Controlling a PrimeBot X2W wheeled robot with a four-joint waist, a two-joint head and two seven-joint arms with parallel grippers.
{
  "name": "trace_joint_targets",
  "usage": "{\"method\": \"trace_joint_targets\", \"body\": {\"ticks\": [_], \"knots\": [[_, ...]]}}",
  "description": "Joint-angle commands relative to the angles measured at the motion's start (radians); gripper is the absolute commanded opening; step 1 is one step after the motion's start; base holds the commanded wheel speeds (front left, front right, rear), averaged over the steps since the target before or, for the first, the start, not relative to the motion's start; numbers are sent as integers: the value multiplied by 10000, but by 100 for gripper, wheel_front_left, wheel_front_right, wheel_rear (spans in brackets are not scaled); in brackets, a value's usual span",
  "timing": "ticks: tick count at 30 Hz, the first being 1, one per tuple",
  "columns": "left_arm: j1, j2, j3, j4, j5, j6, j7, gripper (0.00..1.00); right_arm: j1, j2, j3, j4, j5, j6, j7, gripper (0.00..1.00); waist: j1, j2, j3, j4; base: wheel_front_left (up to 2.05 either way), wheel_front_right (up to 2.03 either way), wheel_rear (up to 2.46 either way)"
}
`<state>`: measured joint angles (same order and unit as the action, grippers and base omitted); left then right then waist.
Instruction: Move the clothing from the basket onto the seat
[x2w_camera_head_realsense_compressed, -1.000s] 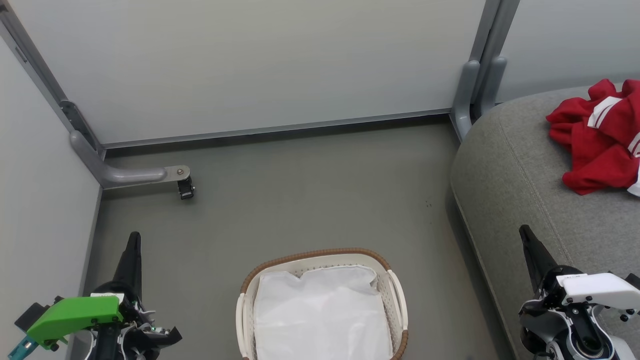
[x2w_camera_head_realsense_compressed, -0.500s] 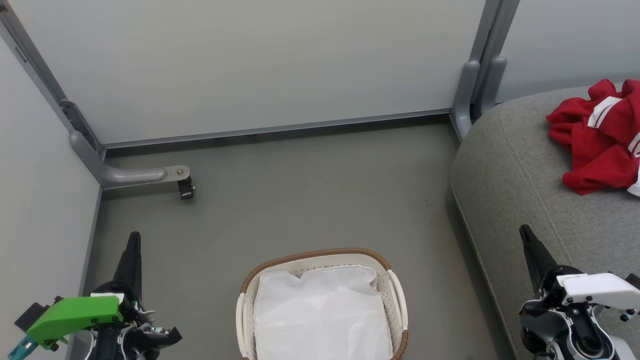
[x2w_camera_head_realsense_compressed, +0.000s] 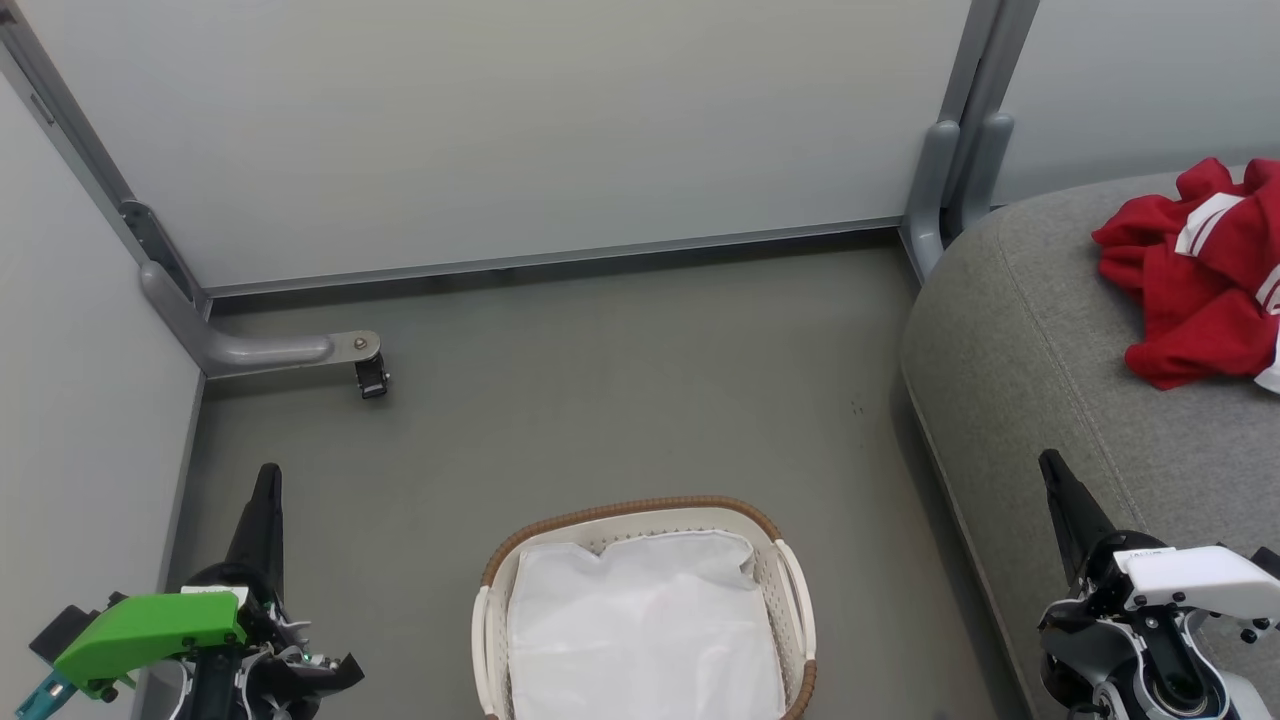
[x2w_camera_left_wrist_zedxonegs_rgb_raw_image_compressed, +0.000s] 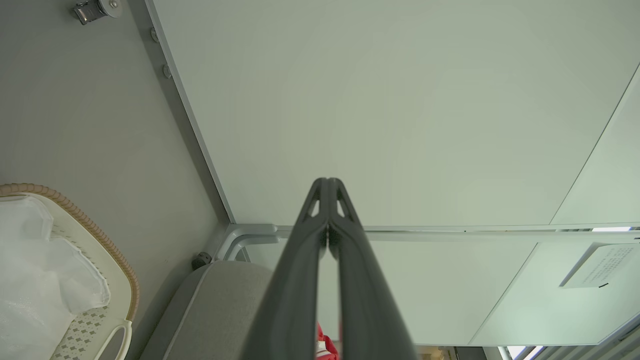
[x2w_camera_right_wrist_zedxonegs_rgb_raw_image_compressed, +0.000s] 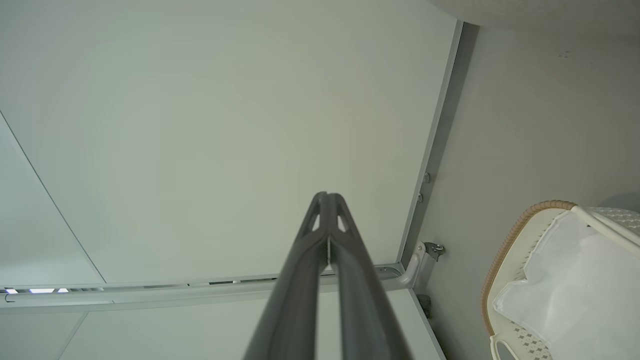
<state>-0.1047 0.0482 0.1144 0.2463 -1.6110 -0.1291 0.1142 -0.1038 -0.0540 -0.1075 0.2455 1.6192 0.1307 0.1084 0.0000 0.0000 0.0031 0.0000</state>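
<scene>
The red clothing (x2w_camera_head_realsense_compressed: 1205, 275) with white trim lies crumpled on the grey seat (x2w_camera_head_realsense_compressed: 1040, 340) at the right; a sliver of the clothing (x2w_camera_left_wrist_zedxonegs_rgb_raw_image_compressed: 324, 346) peeks between the fingers in the left wrist view. On the floor at the bottom centre stands the white basket (x2w_camera_head_realsense_compressed: 645, 610) with its brown rim, holding just a plain white sheet (x2w_camera_head_realsense_compressed: 640, 630). My left gripper (x2w_camera_head_realsense_compressed: 266, 480) points up at the lower left, shut and holding nothing. My right gripper (x2w_camera_head_realsense_compressed: 1052, 468) rises at the lower right over the seat's left side, also shut and holding nothing. Both wrist views show the fingertips pressed together, left gripper (x2w_camera_left_wrist_zedxonegs_rgb_raw_image_compressed: 328, 184) and right gripper (x2w_camera_right_wrist_zedxonegs_rgb_raw_image_compressed: 327, 197).
Grey partition panels wall off the back and left side. A metal foot with a caster (x2w_camera_head_realsense_compressed: 370, 377) juts out over the floor at the left. Another partition post (x2w_camera_head_realsense_compressed: 950, 180) stands beside the seat's back corner. Bare grey floor (x2w_camera_head_realsense_compressed: 620, 400) lies between basket and wall.
</scene>
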Motion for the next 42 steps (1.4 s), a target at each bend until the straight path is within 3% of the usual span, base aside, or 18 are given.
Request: {"method": "trace_joint_targets", "body": {"ticks": [1, 42], "knots": [[-104, 37, 19, -21, -35, -45, 35, 0, -78, -32, -23, -36, -15, 0, 36, 0, 0, 0, 0, 0, 0, 0, 0], [-103, 37, 18, -23, -35, -45, 33, 0, -82, -4, -60, -33, -51, 0, 76, 0, 0, 0, 0, 0, 0, 0, 0]]}}
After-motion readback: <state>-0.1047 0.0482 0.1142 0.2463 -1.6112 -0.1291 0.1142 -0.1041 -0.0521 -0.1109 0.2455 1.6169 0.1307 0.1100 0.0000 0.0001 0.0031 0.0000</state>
